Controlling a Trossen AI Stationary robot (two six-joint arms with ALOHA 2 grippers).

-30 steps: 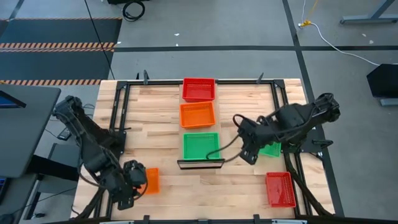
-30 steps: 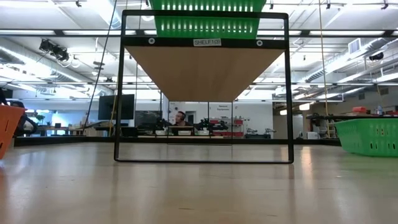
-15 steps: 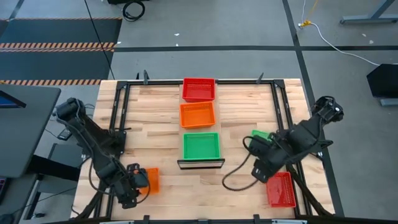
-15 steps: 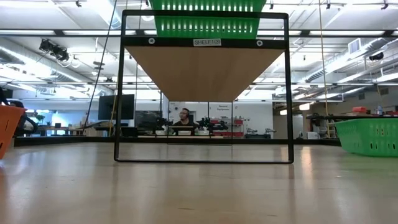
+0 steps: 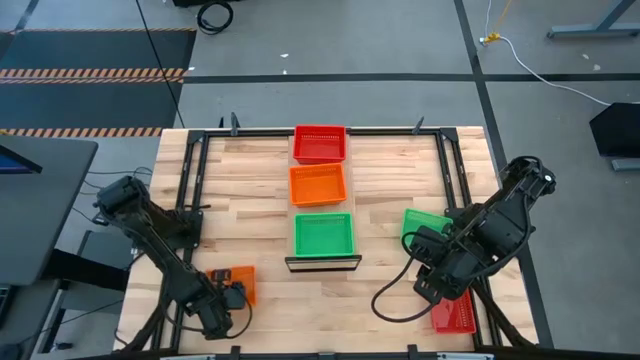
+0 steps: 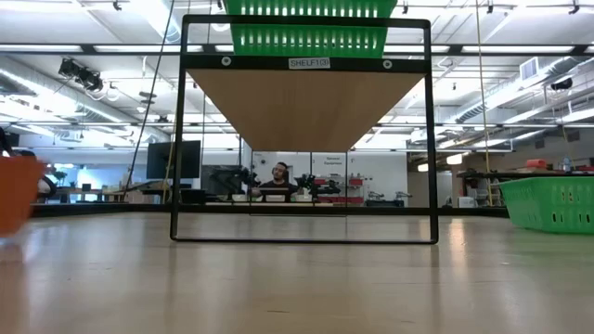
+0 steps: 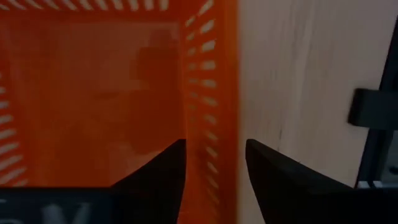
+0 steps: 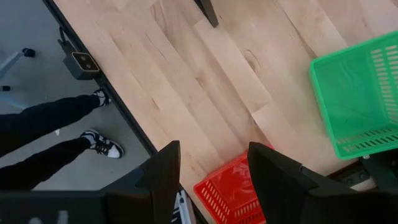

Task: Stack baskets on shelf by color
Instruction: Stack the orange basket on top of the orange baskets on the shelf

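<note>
Wooden bench (image 5: 250, 190), three basket piles on the shelf (image 5: 322, 262).
My left tool (image 7: 214, 180) straddles the orange basket (image 7: 93, 93) wall near the front corner, fingers apart; my right tool (image 8: 211, 180) hangs wide above the red basket (image 8: 233, 186).

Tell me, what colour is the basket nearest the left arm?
Orange basket, clearest in the left wrist view.

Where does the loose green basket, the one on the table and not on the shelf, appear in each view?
High view: right of centre.
Low view: far right edge.
Left wrist view: not in it.
Right wrist view: right edge.
Shared landmark: the loose red basket beside it.
</note>
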